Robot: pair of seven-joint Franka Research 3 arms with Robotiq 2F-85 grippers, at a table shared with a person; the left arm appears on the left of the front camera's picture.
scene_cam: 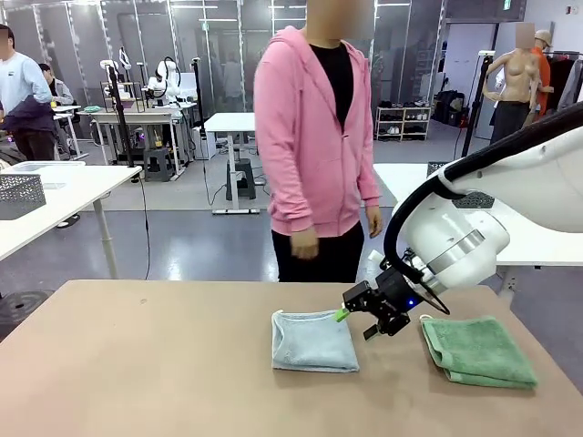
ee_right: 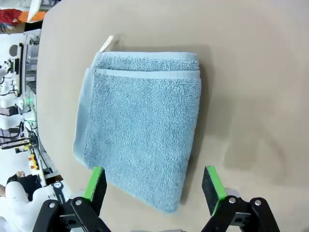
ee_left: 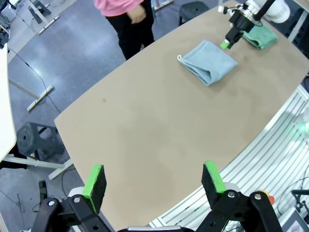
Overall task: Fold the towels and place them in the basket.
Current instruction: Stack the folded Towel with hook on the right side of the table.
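Observation:
A pale grey-blue towel (scene_cam: pixel 314 341) lies folded into a square on the tan table (scene_cam: pixel 137 364), its white tag at one corner (ee_right: pixel 106 43). My right gripper (scene_cam: pixel 355 324) hangs open just above this towel's right edge; in the right wrist view its green pads (ee_right: pixel 96 183) straddle the near end of the towel (ee_right: pixel 142 128). A mint green towel (scene_cam: pixel 478 350) lies folded at the right. My left gripper (ee_left: pixel 153 179) is open and holds nothing, high over the table's near left. A dark mesh basket (scene_cam: pixel 20 194) stands on a separate white table at far left.
A person in a pink hoodie (scene_cam: pixel 314 146) stands at the table's far edge, hands down at the sides. The left half of the table (ee_left: pixel 145 121) is bare. Other tables and people show in the background.

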